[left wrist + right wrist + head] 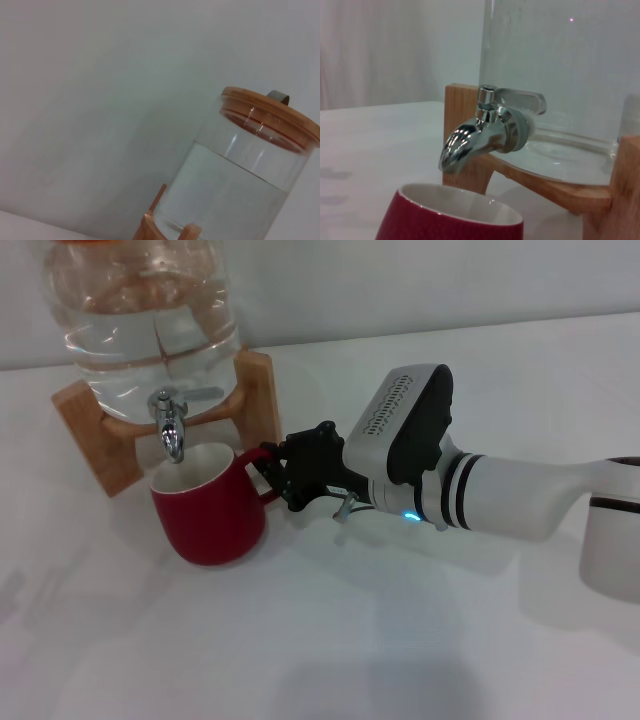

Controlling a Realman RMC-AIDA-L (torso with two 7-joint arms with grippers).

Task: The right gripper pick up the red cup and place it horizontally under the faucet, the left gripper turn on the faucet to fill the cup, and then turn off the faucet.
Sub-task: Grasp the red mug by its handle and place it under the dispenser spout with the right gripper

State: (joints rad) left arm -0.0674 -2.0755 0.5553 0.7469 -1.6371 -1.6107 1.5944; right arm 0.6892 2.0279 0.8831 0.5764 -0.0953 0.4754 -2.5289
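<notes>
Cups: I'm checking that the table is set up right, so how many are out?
1. The red cup is tilted, under the faucet, with the right tool at its handle. No others show.

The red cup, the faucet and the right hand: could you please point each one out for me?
red cup [210, 520]: head view, on its outer wall.
faucet [470, 142]: right wrist view, on the chrome spout.
right hand [272, 476]: head view, between the fingertips at the cup's handle.

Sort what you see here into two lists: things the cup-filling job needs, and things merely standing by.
Needed:
red cup, under the spout
faucet
right gripper, at the cup's handle
left gripper, out of sight

Standing by:
water jar
wooden stand
jar's wooden lid
white table
</notes>
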